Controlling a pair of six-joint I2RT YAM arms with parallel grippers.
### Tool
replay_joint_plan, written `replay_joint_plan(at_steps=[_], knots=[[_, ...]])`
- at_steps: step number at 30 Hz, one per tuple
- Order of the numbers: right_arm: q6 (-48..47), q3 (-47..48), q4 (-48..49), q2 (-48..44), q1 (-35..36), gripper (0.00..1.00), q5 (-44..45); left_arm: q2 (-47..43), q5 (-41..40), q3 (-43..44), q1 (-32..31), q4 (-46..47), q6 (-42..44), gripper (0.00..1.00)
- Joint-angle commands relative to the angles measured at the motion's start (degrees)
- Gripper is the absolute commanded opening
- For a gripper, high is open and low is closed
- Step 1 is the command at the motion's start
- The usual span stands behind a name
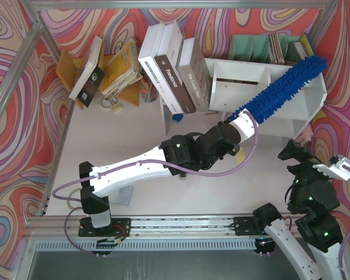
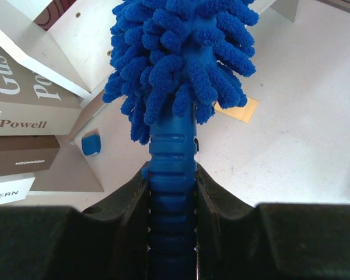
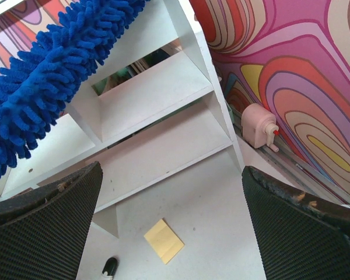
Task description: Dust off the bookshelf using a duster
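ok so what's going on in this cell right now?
The left gripper is shut on the handle of the duster. The duster's fluffy blue head lies diagonally across the right half of the bookshelf, so the dusting looks to be under way. The right gripper is open and holds nothing. It hangs over the table in front of the shelf's right end. Books lean at the shelf's left side, and a yellow note lies on the table.
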Motion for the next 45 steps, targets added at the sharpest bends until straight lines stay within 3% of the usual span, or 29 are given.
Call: replay_joint_plan(at_steps=[1,14,22,33,45], knots=[[0.6,-0.3,1.3,-0.3,-0.2,0.91,0.5,-0.5,-0.5,3.0,0.8,2.0,0.8,0.0],[0.2,-0.5,1.5,-0.5,-0.2,0.91,0.4,0.8,7.5,3.8,-1.4,-1.2,2.3,0.0],[0.1,-0.6,1.6,-0.4,-0.2,0.91,0.6,-4.0,10.1,-1.8,-2.5,2.0,3.0,0.0],[0.0,-0.7,1.5,-0.3,-0.2,0.91,0.5,-11.8,0.4,-10.6,-0.2,11.8,2.7,0.0],[-0.1,-0.7,1.5,-0.3,-0.2,0.91,0.5,-7.0,-1.1,-5.1,3.9,6.1,1.0,0.0]])
